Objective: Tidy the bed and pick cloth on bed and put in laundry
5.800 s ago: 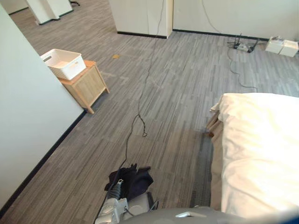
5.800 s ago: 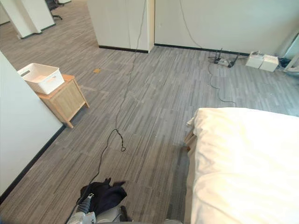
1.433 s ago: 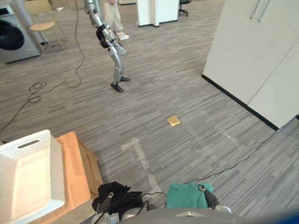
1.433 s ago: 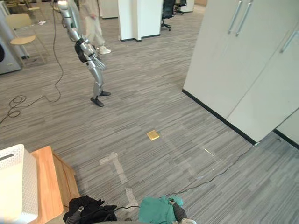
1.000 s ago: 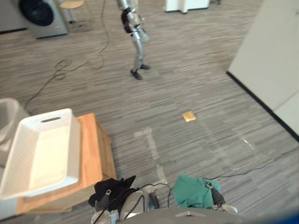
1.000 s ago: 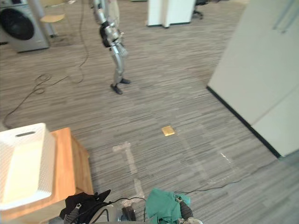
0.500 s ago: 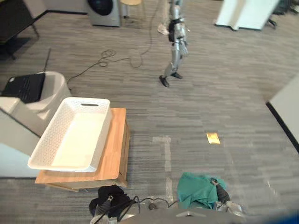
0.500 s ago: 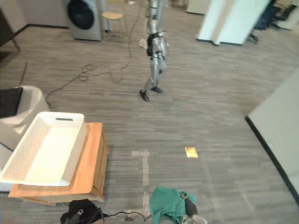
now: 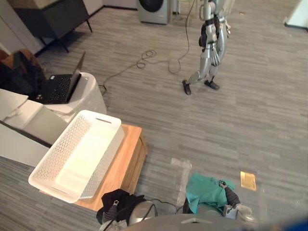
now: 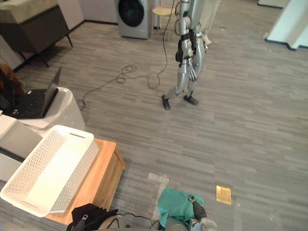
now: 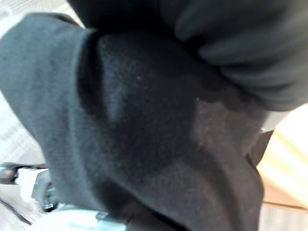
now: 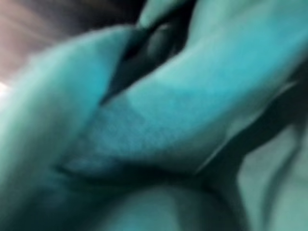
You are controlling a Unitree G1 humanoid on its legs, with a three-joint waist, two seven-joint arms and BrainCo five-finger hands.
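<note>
A black cloth is bunched low at the left, close in front of me, and my left hand is curled into it. The same dark fabric wraps that hand in the left wrist view. To the right, my right hand is shut on a green cloth, whose folds lie tight against the right wrist view. A white perforated laundry basket with nothing in it stands on a low wooden cabinet, just ahead and left of my left hand.
Another humanoid robot walks across the grey floor ahead. A laptop rests on a white rounded bin left of the basket. Farther back are a washing machine, a floor cable and a dark cabinet. A yellow square lies at the right.
The camera has swung round: the basket and cabinet now sit nearer my left hand, and the laptop and bin have come into view. Both hands keep hold of their cloths.
</note>
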